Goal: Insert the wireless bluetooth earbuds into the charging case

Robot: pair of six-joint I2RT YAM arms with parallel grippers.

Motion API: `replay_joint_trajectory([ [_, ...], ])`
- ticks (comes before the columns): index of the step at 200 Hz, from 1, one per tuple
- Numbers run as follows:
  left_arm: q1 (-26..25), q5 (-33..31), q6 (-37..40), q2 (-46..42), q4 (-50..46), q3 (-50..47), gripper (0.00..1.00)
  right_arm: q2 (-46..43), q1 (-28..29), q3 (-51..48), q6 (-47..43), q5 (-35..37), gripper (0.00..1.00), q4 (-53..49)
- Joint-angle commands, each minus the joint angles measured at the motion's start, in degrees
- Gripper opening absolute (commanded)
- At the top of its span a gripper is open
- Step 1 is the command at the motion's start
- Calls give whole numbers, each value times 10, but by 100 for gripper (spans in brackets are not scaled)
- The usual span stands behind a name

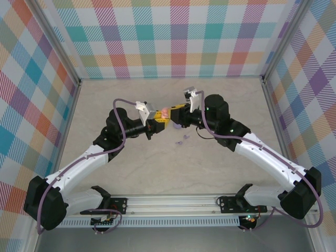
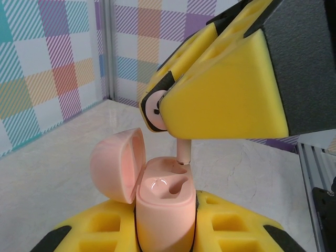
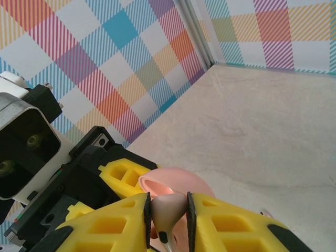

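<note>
Left gripper clamping pink charging case upright, lid standing open. Right gripper pinching pale pink earbud, stem pointing down, tip touching rear edge of case's socket face. Lilac earbud lying on table.

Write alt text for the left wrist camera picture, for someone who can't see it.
An open pale pink plastic charging case, lid tipped back leftward, sits clamped upright in the yellow left tool. Just above, the yellow right tool grips a pale pink earbud, its stem pointing down toward the case's sockets, with checked walls behind.
</note>
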Motion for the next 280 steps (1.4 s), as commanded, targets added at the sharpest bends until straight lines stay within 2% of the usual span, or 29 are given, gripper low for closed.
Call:
replay_joint_trajectory([
  [1,-9,14,-13,-4,29,19,10,-2,5,-3,-3,3,25,32],
  [280,-10,10,-30,5,48,13,10,13,10,-11,25,29,23,65],
])
